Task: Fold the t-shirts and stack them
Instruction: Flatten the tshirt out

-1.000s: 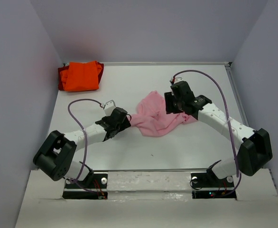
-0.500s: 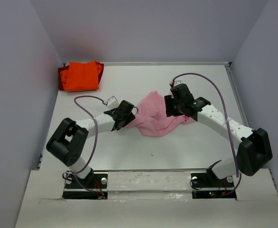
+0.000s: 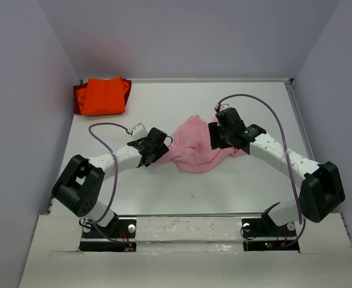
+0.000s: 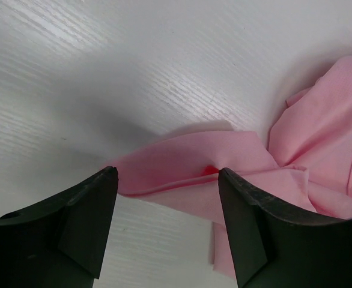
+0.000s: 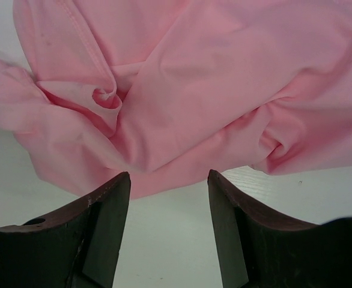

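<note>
A crumpled light pink t-shirt (image 3: 197, 147) lies at the middle of the table. My left gripper (image 3: 162, 148) is open at the shirt's left edge; in the left wrist view (image 4: 167, 180) a pink fold (image 4: 224, 162) lies between and just ahead of its fingertips. My right gripper (image 3: 215, 137) is open over the shirt's right side; in the right wrist view (image 5: 169, 180) the bunched pink cloth (image 5: 188, 84) lies just beyond its fingertips. Folded orange t-shirts (image 3: 103, 95) sit stacked at the far left corner.
Grey walls close in the table on the left, back and right. A raised rim (image 3: 291, 84) runs along the far and right edges. Purple cables loop above both arms.
My left gripper shifted slightly at the pink shirt's left edge. My right gripper lowered slightly over the shirt. The shirt has hardly moved.
</note>
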Controlling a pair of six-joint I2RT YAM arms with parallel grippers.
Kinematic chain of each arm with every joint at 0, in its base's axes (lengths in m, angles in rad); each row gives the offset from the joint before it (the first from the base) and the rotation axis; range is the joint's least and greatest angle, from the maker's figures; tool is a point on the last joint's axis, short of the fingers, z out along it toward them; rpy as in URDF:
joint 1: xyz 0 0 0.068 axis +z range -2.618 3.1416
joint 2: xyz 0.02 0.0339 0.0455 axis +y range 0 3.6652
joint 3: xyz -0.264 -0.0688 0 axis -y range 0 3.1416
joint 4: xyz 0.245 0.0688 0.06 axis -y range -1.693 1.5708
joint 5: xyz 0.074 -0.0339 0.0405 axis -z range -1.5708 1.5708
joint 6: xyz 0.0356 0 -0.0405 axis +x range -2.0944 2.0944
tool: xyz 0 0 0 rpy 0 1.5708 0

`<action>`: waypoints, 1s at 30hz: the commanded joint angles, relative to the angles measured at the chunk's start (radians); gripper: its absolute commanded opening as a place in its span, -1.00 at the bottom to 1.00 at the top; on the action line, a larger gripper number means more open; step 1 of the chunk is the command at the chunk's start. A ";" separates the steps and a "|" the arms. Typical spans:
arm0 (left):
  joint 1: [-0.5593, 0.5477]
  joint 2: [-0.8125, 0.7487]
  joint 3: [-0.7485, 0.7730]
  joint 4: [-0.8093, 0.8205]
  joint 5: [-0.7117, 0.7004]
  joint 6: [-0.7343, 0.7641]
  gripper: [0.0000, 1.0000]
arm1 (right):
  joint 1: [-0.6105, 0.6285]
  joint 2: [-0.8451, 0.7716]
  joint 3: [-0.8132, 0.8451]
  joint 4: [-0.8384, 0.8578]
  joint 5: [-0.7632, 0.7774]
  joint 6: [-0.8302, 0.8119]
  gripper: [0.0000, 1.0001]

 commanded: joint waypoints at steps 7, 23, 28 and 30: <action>-0.001 -0.272 -0.111 -0.085 -0.032 0.020 0.54 | -0.006 -0.019 -0.002 0.059 -0.012 0.007 0.19; -0.001 -0.166 -0.183 0.044 0.040 -0.078 0.52 | -0.006 -0.049 -0.037 0.065 -0.018 0.007 0.19; -0.001 -0.122 -0.143 0.027 0.017 -0.062 0.48 | -0.006 -0.060 -0.042 0.065 -0.018 0.006 0.19; -0.002 -0.113 -0.142 0.035 0.012 -0.064 0.44 | -0.006 -0.060 -0.043 0.065 -0.021 0.006 0.19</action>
